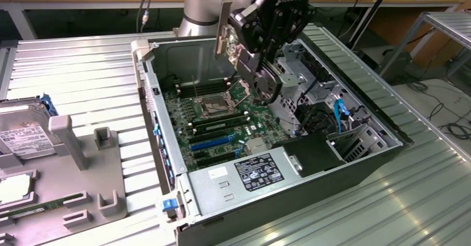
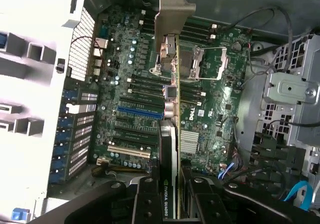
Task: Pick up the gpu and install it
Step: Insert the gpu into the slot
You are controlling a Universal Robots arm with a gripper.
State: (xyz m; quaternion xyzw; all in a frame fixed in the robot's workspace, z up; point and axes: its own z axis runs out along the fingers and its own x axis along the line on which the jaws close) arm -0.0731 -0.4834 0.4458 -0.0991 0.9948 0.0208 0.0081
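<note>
- hard drive (image 1: 22, 131): cut off by the exterior view's left edge.
- gpu (image 2: 170, 19): held end hidden inside the pincer (image 2: 172, 198).
- power-supply label (image 1: 257, 171): print too small to read.

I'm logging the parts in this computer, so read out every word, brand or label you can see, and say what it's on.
"NVIDIA QUADRO": along the edge of the graphics card held in the claw.
"DELL": printed on the green motherboard.
Sticker on the power supply: print too small to read.
White label on the hard drive: too small to read.
</note>
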